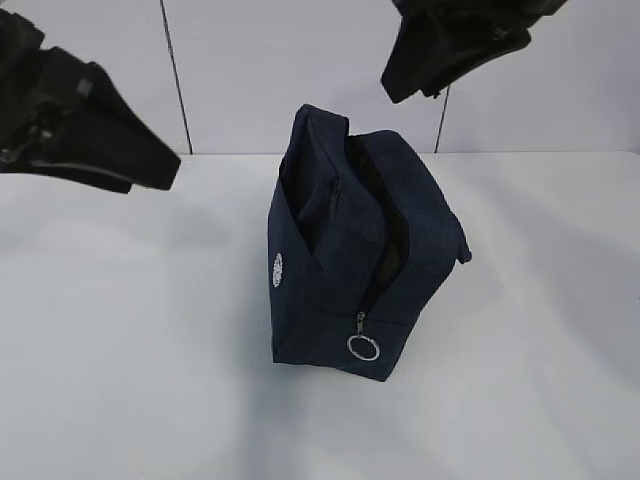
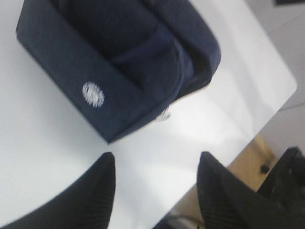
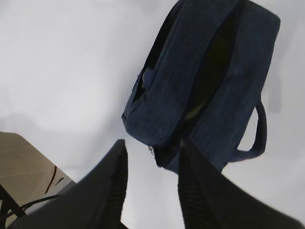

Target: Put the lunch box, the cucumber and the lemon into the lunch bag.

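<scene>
The dark navy lunch bag (image 1: pixel 340 250) stands on the white table (image 1: pixel 120 340) with its top zipper open as a dark slit. Its ring pull (image 1: pixel 363 347) hangs at the near end, and a white round logo (image 1: pixel 278 269) marks its left side. The lunch box, the cucumber and the lemon can't be made out clearly, but something yellow-green shows inside the bag. My left gripper (image 1: pixel 168 168) hovers high to the left of the bag, open and empty (image 2: pixel 156 160). My right gripper (image 1: pixel 392 88) hangs above and behind the bag, open with nothing between its fingers (image 3: pixel 152 143). Both wrist views show the bag (image 2: pixel 128 52) (image 3: pixel 190 81).
A strap handle (image 3: pixel 259 133) sticks out from the bag's side. The table's rounded edge (image 2: pixel 286 81) lies just beyond the bag in the left wrist view, with floor past it. A table corner (image 3: pixel 33 138) shows in the right wrist view. A white wall (image 1: pixel 250 70) stands behind.
</scene>
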### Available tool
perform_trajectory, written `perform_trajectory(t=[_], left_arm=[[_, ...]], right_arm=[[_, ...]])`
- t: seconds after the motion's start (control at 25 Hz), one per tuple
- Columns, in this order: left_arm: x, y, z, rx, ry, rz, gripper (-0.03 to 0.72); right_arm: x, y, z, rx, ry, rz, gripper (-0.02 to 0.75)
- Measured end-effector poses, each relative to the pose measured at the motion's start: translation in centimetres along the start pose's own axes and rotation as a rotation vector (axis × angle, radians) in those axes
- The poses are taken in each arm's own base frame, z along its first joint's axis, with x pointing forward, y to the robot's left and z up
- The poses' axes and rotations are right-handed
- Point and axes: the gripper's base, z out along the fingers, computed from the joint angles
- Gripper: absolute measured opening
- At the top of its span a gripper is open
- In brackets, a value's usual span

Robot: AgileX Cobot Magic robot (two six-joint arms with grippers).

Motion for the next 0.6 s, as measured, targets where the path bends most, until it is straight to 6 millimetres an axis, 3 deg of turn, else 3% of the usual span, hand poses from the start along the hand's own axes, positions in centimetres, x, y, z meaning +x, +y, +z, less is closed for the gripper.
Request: perform_trajectory(t=[0.28, 0.6], left_arm=[[2.8, -0.8, -3.4, -0.108, 0.139, 0.033, 0.403], [5.3, -2.7, -8.3, -0.194, 0.054, 0.068, 0.403]], right_arm=[[5.2, 1.3, -2.6, -0.003, 0.023, 0.015, 0.282], [11.7, 3.0, -5.7, -0.003, -0.002, 0.018, 0.283]])
